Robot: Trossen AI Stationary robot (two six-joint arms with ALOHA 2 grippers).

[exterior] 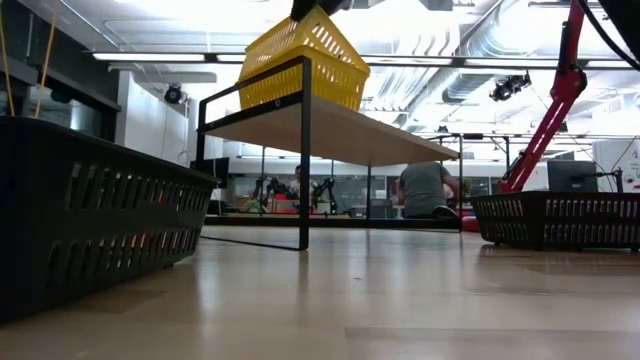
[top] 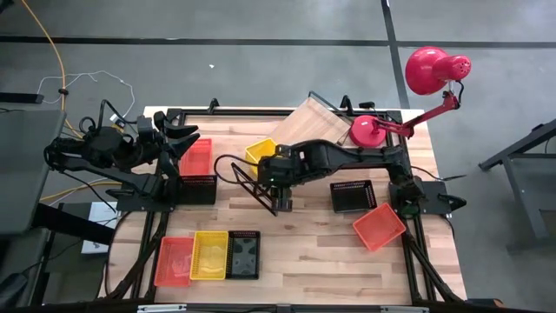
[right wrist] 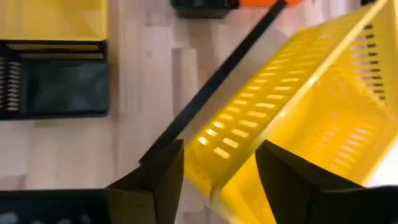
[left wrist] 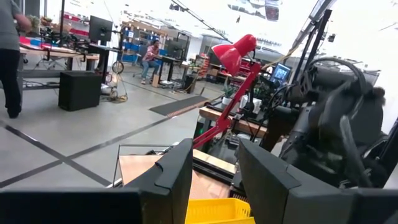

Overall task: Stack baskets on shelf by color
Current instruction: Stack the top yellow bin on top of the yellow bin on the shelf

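A yellow basket (exterior: 305, 60) sits tilted on the end of the shelf (exterior: 350, 130), a light-wood board on a black wire frame. My right gripper (right wrist: 221, 146) comes down on it from above, open, with one finger on either side of the basket's perforated wall (right wrist: 249, 130). In the high view the right gripper (top: 271, 165) is at mid-table beside the yellow basket (top: 259, 151). My left gripper (top: 187, 135) waits, open and holding nothing, at the table's left, above an orange basket (top: 196, 156) that sits on a black one (top: 196, 188). My right gripper stands open astride the yellow basket's rim (right wrist: 205, 158), coming from above and slanting down. I cannot tell whether either finger touches the rim. The basket rests tilted on the shelf board.
An orange (top: 174, 259), a yellow (top: 209, 255) and a black basket (top: 243, 255) lie in a row at the near left. A black basket (top: 352, 196) and an orange one (top: 380, 226) lie on the right. A red lamp (top: 430, 69) stands at the far right.
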